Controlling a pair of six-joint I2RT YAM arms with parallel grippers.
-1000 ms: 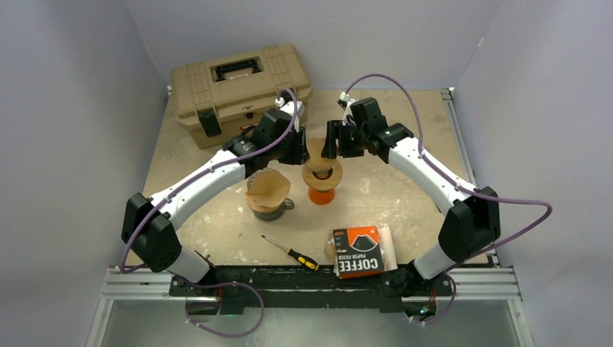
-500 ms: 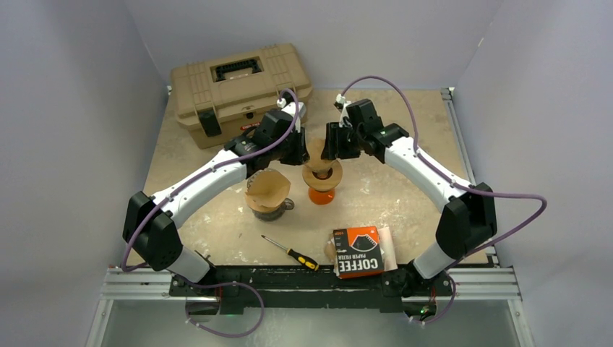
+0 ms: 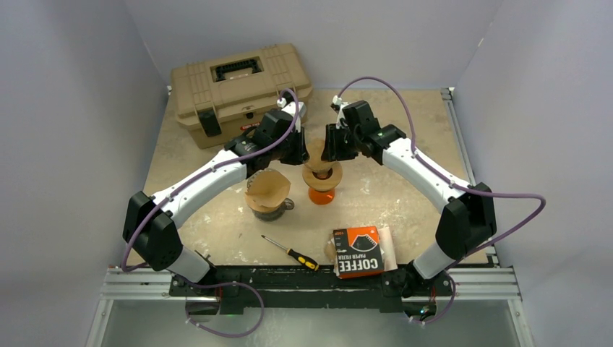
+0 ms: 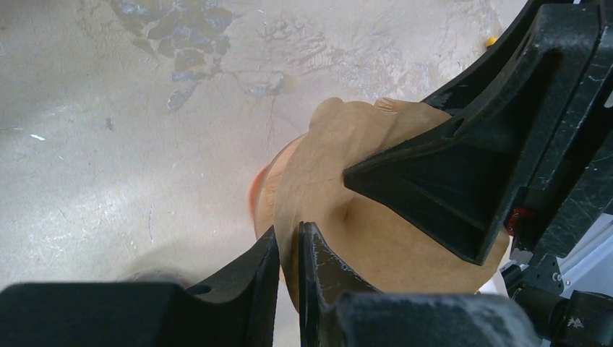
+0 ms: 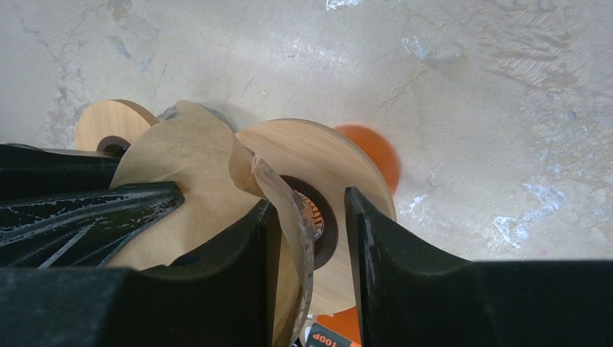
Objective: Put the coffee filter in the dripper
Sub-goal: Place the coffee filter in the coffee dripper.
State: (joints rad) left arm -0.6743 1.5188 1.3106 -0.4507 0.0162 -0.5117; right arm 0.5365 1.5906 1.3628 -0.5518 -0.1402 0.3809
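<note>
1. Black-and-orange filter box (image 3: 357, 251) lies nearest the arm bases, at five o'clock from the dripper (image 3: 322, 181). A screwdriver (image 3: 290, 252) with a yellow-and-black handle lies at seven o'clock.
2. At eight o'clock, near the dripper, a dark cup (image 3: 272, 212) holds a second brown filter (image 3: 266, 186).
3. The dripper, a wooden collar on an orange base, stands upright at mid-table.
4. The coffee filter (image 3: 316, 150), a brown paper cone, hangs over the dripper's mouth between the two grippers. Whether its tip sits in the hole I cannot tell.
5. The left gripper (image 3: 298, 150) comes in from ten o'clock. Its jaws are almost together, pinching the filter's rim.
6. The right gripper (image 3: 331, 144) comes in from one o'clock. Its jaws stand partly apart, straddling a curled flap of the filter, with a gap on the outer side.
7. Farthest off, at eleven o'clock, a tan toolbox (image 3: 241, 83) sits with its lid down.
</note>
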